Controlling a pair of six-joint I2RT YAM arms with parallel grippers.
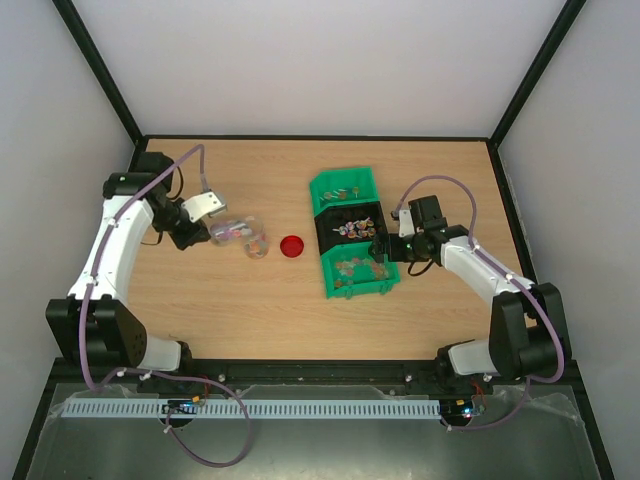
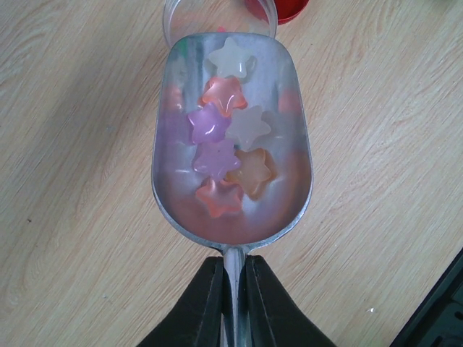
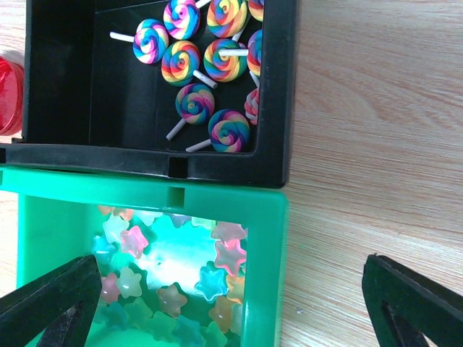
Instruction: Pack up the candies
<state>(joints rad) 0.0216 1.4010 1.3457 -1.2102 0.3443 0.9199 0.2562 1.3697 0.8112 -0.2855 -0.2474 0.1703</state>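
On the left of the wooden worktop (image 1: 240, 310), the left claw (image 2: 232, 289) is clamped tight on the thin handle of a silver metal scoop (image 2: 286, 202), with both black fingers pressed against it. Seven small translucent star-shaped candies (image 2: 217, 155) in pink, orange, purple and white lie bunched along the middle of the scoop's bowl. The scoop's front lip overlaps the rim of a clear round plastic jar (image 2: 171, 22); whether they touch I cannot tell. To the right of the jar, seen from above, a red round lid (image 1: 292, 246) lies flat on the worktop, apart from the jar.

On the right, the right claw (image 3: 231, 264) gapes wide with nothing between its fingers. One finger is over a green plastic bin (image 3: 264, 289) and the other is over bare worktop outside it. Many more star-shaped candies lie heaped in that bin. Beyond it and touching it, a black plastic bin (image 3: 278, 87) holds rainbow swirl lollipops (image 3: 195, 103) on white sticks. Farthest back, a second green bin (image 1: 340, 188) adjoins the black one; its contents are too small to make out.
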